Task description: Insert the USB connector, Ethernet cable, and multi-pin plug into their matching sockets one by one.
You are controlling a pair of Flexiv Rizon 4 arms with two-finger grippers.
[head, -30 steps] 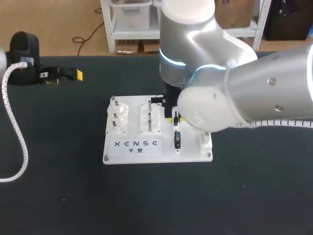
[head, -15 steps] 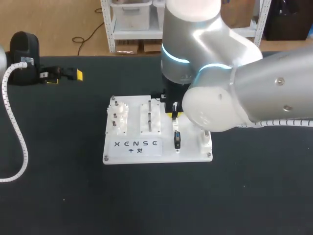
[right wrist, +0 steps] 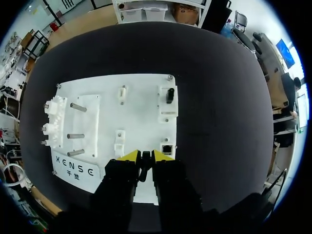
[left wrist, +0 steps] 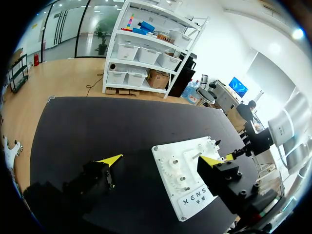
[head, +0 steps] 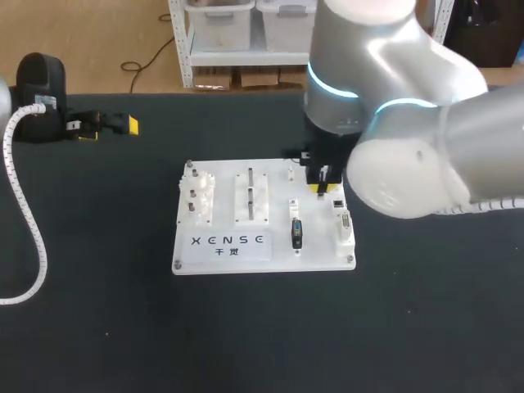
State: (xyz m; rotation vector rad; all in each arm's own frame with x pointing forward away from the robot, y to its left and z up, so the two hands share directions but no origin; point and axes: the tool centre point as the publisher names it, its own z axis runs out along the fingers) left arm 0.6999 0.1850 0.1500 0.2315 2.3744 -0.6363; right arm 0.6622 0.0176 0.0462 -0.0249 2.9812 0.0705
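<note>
The white socket board [head: 221,246] lies mid-table. A black plug [head: 297,233] stands in a socket on its right half, and another is seen ahead of my right gripper's fingers. My right gripper [head: 322,187] hangs over the board's right side, just behind the small Ethernet socket [head: 337,202]. In the right wrist view, that gripper [right wrist: 146,155] is nearly shut, with a thin dark connector [right wrist: 145,165] pinched between its fingers, and the Ethernet socket [right wrist: 167,147] lies just beside the tips. My left gripper [left wrist: 161,159] is open and empty, far left of the board [left wrist: 195,195].
A white gear block [head: 201,196] and a block with metal pegs [head: 251,196] fill the board's left half. A further white socket block [head: 345,228] sits at its right edge. The left arm's ribbed cable [head: 29,221] trails over the table's left side.
My right arm has lifted slightly and shifted right across the board, from above the black plug's column toward the Ethernet socket. Its fingers closed a little. The left arm has stayed still.
</note>
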